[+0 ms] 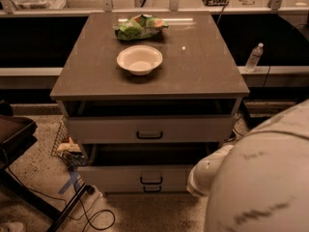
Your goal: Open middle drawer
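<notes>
Station: a three-drawer cabinet with a brown top (203, 66), carrying a white bowl (139, 59) and a green bag (140, 27); a water bottle (254, 57) stands on the ledge behind and to the right.

Task item: the middle drawer (116, 175) sits low in the cabinet, between the upper drawer (96, 128) and the lowest drawer (125, 189); its dark bar handle (151, 180) is centred on the front; a dark cavity shows above that front, so the drawer appears to stand partly out of the cabinet; the upper drawer likewise appears a little drawn out.

Manipulator: the white arm (265, 178) fills the lower right of the view; a rounded joint (205, 175) lies just beside the right end of the middle drawer's front; the gripper is out of sight, apparently behind or below the arm's shell, so its state cannot be told and no grasp on the handle is visible.

Step in hand (judgement): no pull stroke is under way; the handle itself is unoccupied.

Next move (judgement): if more travel is required, the gripper must reach the centre handle, close on the bar, and draw straight outward along the drawer's run; an off-axis pull risks binding; the arm's bulk near the front may need clearance.
</notes>
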Robot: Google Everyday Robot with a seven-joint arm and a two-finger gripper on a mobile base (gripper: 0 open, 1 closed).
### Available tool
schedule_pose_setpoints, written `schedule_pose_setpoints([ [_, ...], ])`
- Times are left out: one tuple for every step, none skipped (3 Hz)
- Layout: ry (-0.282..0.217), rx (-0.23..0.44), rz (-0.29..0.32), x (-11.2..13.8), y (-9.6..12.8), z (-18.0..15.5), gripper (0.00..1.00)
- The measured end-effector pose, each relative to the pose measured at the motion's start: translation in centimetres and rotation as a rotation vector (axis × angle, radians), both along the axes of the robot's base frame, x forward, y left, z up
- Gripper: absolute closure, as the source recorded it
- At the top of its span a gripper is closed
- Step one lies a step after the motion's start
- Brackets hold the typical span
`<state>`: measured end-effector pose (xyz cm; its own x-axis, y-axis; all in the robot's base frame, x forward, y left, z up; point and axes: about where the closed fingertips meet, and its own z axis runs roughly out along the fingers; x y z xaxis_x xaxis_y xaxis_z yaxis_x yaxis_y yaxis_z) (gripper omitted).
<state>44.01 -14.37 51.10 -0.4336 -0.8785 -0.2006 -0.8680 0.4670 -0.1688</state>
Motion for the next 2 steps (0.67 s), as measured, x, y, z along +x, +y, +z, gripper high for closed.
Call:
schedule_pose_setpoints([
  [-0.113,0.061,0.06,4.6,1.6,0.3,0.54],
  [-0.176,0.119,0.101,7.6,2.9,-0.2,0.31],
])
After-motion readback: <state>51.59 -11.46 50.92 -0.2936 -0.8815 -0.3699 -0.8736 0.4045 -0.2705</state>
